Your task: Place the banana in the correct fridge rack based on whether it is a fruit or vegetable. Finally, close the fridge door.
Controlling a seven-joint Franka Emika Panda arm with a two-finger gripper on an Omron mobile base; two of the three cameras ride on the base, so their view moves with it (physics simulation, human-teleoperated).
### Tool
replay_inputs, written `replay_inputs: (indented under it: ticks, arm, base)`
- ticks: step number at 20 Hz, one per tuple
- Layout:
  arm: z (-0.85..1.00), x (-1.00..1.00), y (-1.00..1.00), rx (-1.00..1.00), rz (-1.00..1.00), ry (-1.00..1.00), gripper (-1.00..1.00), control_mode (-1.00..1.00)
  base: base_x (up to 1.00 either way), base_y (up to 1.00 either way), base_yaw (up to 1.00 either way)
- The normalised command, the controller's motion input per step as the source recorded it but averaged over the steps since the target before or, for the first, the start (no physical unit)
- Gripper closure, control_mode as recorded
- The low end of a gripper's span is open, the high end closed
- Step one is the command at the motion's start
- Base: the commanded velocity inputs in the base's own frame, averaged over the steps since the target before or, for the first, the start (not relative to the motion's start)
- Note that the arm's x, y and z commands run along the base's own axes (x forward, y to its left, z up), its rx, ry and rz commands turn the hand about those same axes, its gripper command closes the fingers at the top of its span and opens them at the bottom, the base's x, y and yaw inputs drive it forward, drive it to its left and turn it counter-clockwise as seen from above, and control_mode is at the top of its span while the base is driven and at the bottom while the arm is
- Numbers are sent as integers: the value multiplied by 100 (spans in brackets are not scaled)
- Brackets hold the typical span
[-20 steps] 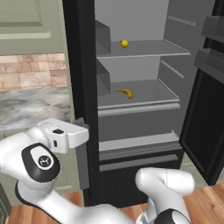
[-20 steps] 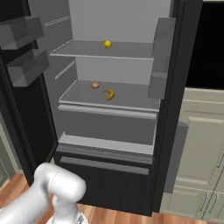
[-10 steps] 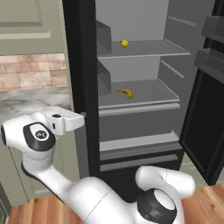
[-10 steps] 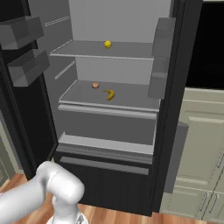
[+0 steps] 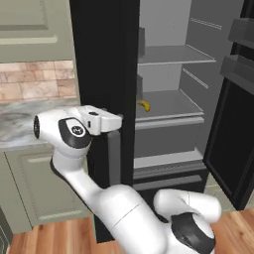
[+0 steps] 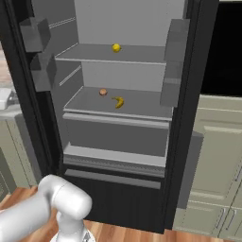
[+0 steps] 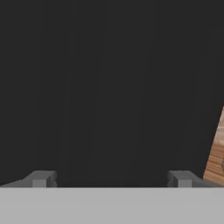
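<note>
**Fridge open, banana on the rack, claw spread at the door**

Kitchen cabinets in pale green flank the black fridge [image 6: 118,118] you are facing, with a marbled counter [image 5: 20,124] and brick backsplash [image 5: 34,84] off to the left and wood flooring [image 6: 123,234] below. You can see the fridge standing open in both base views: one door [image 5: 233,124] swings out at the right of the left base view, and the other door [image 5: 104,74] stands partly closed just in front of the arm.

Inside, you have the fridge rack [image 6: 118,116], a wide grey panel with a thick pale front lip, and a thinner upper shelf [image 6: 118,56] above it. Grey door bins [image 6: 40,52] hang on the left door in the right base view.

Your arm [image 5: 74,144] bends up from the base and reaches level toward the dark door edge. The claw [image 7: 111,179] is released, its fingertips [image 7: 41,178] set wide apart with nothing between them, looking at a flat dark surface that is probably the door, though the hand view is too dim to be sure.

The banana [image 6: 118,101] lies on the fridge rack, near the centre in the right base view, well apart from the claw. Just beside it, to its left, sits a small round brownish item [image 6: 103,92]. A small round yellow fruit [image 6: 116,47] rests on the upper shelf.
</note>
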Motion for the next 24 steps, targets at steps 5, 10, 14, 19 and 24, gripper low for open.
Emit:
replay_inputs:
  ticks: [5, 10, 14, 19, 24]
  arm:
    - [17, 61, -97, 0, 0, -1, -100, -100]
    - [17, 76, -68, 0, 0, -2, -100, -100]
    - [17, 82, -48, 0, 0, 0, -100, -100]
    - [27, 80, -34, 2, 0, 0, -100, -100]
    - [16, 68, -43, 6, 1, 1, -100, -100]
  base:
    - [0, 0, 0]
    - [0, 0, 0]
    - [0, 0, 0]
    - [0, 0, 0]
    - [0, 0, 0]
